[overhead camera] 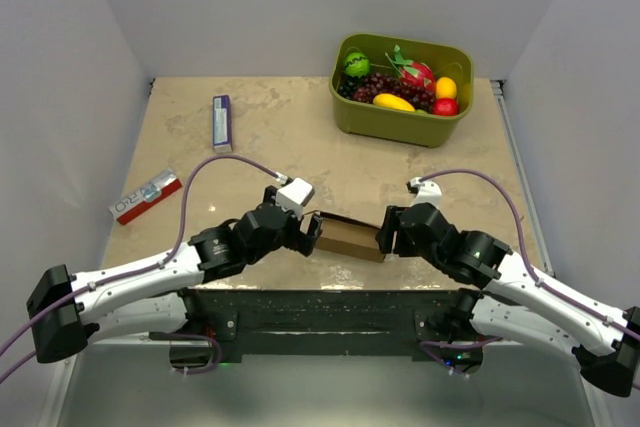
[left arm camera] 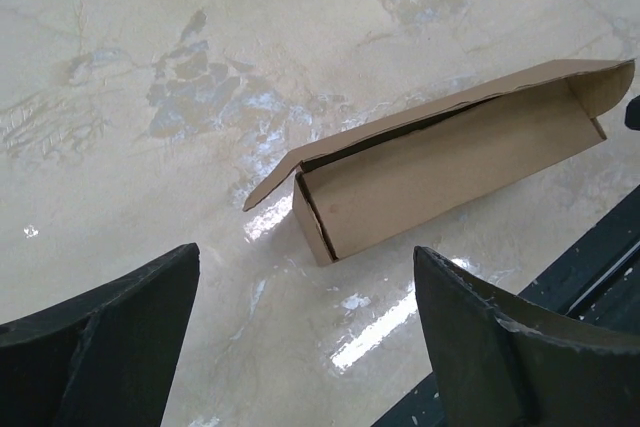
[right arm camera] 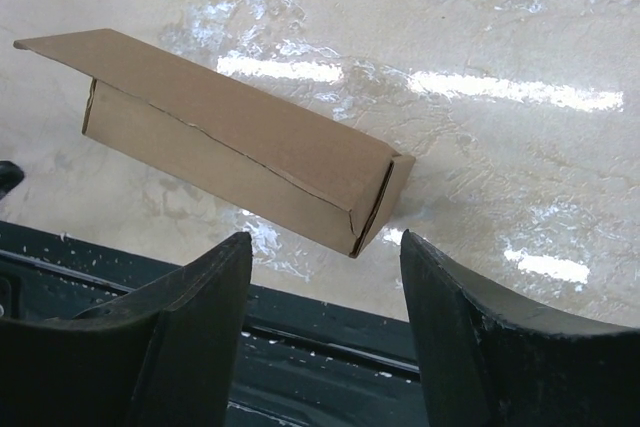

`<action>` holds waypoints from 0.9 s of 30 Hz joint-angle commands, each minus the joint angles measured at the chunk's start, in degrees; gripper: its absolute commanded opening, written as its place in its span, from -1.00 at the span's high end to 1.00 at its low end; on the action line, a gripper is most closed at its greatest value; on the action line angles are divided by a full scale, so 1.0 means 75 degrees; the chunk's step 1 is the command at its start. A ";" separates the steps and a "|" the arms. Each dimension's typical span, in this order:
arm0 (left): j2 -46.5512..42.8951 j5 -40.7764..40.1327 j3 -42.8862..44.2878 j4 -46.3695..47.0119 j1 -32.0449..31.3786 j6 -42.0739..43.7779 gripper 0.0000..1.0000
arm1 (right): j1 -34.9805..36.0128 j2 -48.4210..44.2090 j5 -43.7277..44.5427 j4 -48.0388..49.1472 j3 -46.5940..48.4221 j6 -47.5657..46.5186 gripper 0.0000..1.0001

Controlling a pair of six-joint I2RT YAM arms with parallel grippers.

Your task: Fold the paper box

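Now hovering the left claw [overhead camera: 313, 233], spread wide and empty, just beside the left end of the paper box [overhead camera: 348, 237]; resting that box on the desk [overhead camera: 300, 147] near the front edge, long flap ajar; hovering the right claw [overhead camera: 384, 238], parted and empty, at its right end.

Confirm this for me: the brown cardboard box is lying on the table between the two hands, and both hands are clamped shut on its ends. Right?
No. The paper box lies on the table between them, but the left hand and right hand are both open, not clamped; each wrist view shows the box lying free ahead.
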 commanded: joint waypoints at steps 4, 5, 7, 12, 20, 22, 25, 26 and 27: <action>0.0278 -0.0147 0.0505 0.0010 -0.0009 0.0539 -0.72 | -0.0008 -0.0040 0.0190 0.0218 -0.0063 -0.0216 -0.29; 0.0361 -0.0182 0.0552 0.0010 -0.0009 0.0620 -0.67 | -0.0008 -0.0052 0.0167 0.0242 -0.0075 -0.0239 -0.29; 0.0571 -0.0229 0.0634 0.0115 0.0003 0.0832 -0.60 | -0.0008 -0.0052 0.0155 0.0289 -0.0145 -0.0251 -0.29; 0.0853 0.0052 0.0693 0.0420 0.0283 0.1207 -0.46 | -0.0008 -0.0076 0.0178 0.0324 -0.0274 -0.0239 -0.21; 0.0995 0.0753 0.0634 0.0713 0.0881 0.1348 -0.36 | -0.0008 0.0029 0.0354 0.0641 -0.0567 -0.0181 0.11; 0.1006 0.0954 0.0623 0.0771 0.0975 0.1395 -0.31 | -0.0020 0.0135 0.0401 0.0711 -0.0626 -0.0193 0.24; 0.1053 0.1247 0.0611 0.0854 0.1093 0.1442 -0.25 | -0.0008 0.0205 0.0587 0.0700 -0.0638 -0.0146 0.34; 0.1076 0.1352 0.0611 0.0866 0.1116 0.1465 -0.24 | -0.0008 0.0194 0.0635 0.0699 -0.0638 -0.0146 0.35; 0.1135 0.1399 0.0611 0.0866 0.1128 0.1477 -0.21 | -0.0008 0.0182 0.0647 0.0723 -0.0649 -0.0146 0.38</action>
